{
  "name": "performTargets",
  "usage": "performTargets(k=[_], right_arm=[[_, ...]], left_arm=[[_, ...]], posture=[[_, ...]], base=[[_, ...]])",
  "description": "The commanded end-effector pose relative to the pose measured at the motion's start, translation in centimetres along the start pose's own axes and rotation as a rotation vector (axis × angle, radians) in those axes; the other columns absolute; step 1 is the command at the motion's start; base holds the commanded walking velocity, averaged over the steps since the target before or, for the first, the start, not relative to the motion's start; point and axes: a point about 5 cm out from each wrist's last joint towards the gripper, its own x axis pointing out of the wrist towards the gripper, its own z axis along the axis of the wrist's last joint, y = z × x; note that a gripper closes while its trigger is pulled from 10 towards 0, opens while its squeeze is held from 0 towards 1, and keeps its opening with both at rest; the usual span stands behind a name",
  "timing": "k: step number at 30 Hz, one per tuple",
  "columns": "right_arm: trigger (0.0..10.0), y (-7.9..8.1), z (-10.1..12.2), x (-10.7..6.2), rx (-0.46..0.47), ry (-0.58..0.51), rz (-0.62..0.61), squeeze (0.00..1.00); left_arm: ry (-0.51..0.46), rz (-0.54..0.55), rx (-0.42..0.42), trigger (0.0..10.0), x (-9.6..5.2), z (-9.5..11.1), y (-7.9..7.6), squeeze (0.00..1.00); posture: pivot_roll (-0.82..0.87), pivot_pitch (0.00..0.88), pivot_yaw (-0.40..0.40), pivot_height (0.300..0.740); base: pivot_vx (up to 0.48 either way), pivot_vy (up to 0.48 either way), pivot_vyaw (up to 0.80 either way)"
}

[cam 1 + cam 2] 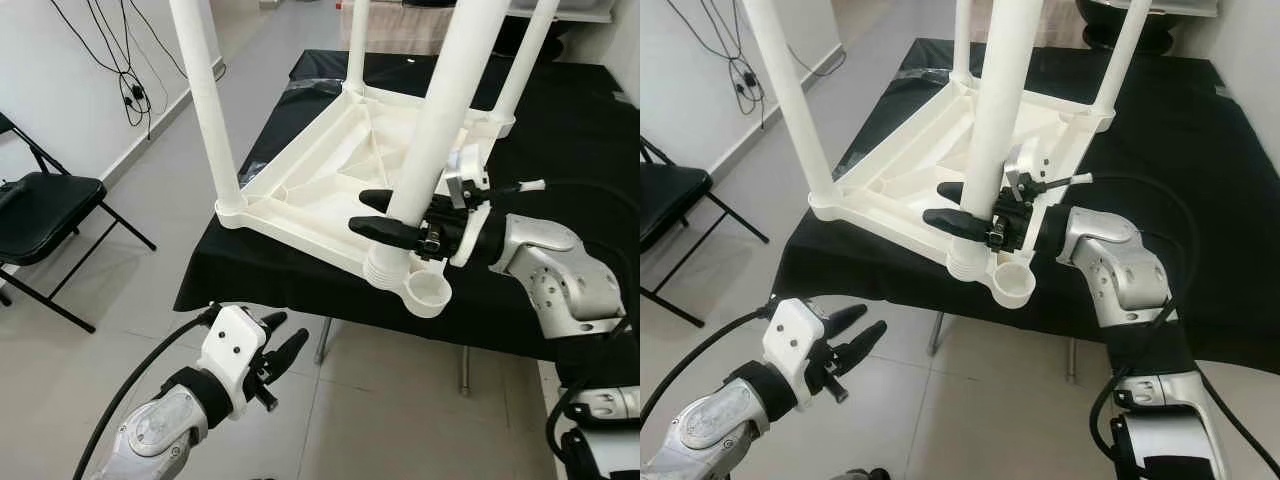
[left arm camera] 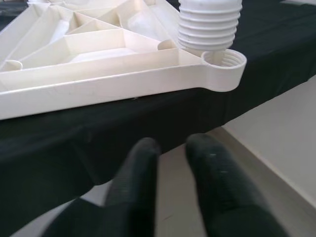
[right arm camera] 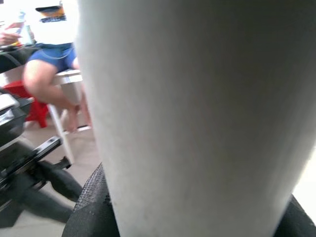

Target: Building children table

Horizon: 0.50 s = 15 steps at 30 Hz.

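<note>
- Left eye view: the upturned white plastic children's tabletop lies on a black-draped work table, ribbed underside up, with three white plastic legs already standing at the left, far and right corners. The right gripper has its two black fingers clamped around a fourth white plastic leg, whose threaded end hovers just beside the empty round corner socket at the near edge, not in it.
- Right eye view: the same grip, with the leg leaning slightly and its ribbed base held just above the frame to the left of the socket. The left gripper is held in front of the table's near edge, a little higher than the table top, fingers slightly apart and holding nothing. A black folding chair stands at far left.
- Left wrist view: the two black fingers point towards the socket and the leg's threads beside it.
- Right wrist view: the leg sits close between the pads; a seated person is beyond.
- Risk, as I judge it: the tilted leg could cross-thread, or downward pressure off-centre could tip or slide the tabletop off the near edge.
</note>
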Motion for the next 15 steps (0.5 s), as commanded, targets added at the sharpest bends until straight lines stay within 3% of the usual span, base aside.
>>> performTargets(k=[1,7,15], right_arm=[[10.0,0.2,-0.1,0.2,0.0,-0.021,0.048,0.0],[10.0,-0.2,-0.1,0.6,-0.013,-0.033,0.063,0.0],[10.0,-2.2,0.8,-1.8,-0.07,-0.062,-0.049,0.0]], left_arm=[[0.003,-0.026,-0.008,0.0,-0.4,0.1,-0.3,0.0],[0.003,-0.054,-0.025,0.0,-0.8,0.4,-0.8,0.0],[0.012,-0.06,-0.039,0.0,-1.5,0.6,-1.0,0.0]], posture=[[0.01,0.246,-0.006,0.74],[0.02,0.274,0.001,0.74],[0.04,0.313,0.02,0.74]], base=[[0.0,0.0,0.0],[0.0,0.0,0.0],[0.0,0.0,0.0]])
